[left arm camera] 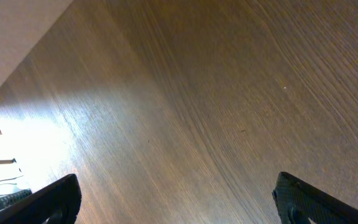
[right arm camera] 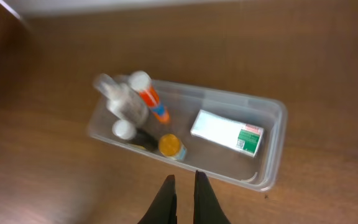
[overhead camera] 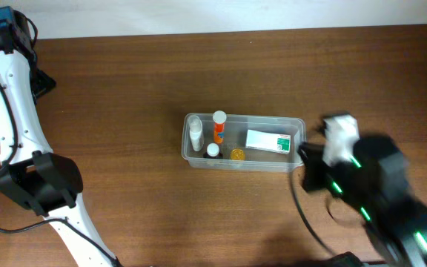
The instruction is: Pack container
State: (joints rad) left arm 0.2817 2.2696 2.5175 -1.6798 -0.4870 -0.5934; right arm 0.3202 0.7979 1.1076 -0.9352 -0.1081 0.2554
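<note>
The container [overhead camera: 296, 123] is a clear shallow plastic tub in the middle of the table. In it are a white bottle [overhead camera: 196, 133], an orange and white tube [overhead camera: 219, 127], a small dark bottle with a white cap [overhead camera: 213, 150], a yellow-capped jar [overhead camera: 237, 154] and a white and green box [overhead camera: 267, 141]. The right wrist view shows the container [right arm camera: 281, 127] with the same items. My right gripper [right arm camera: 185, 179] is shut and empty, raised by the tub's right end. My left gripper [left arm camera: 176, 186] is open and empty over bare table, far from the tub.
The table [overhead camera: 124, 81] is dark brown wood. The left arm [overhead camera: 13, 96] runs along the left edge. The right arm [overhead camera: 369, 185] is blurred at the right of the tub. The table's far edge meets a pale wall.
</note>
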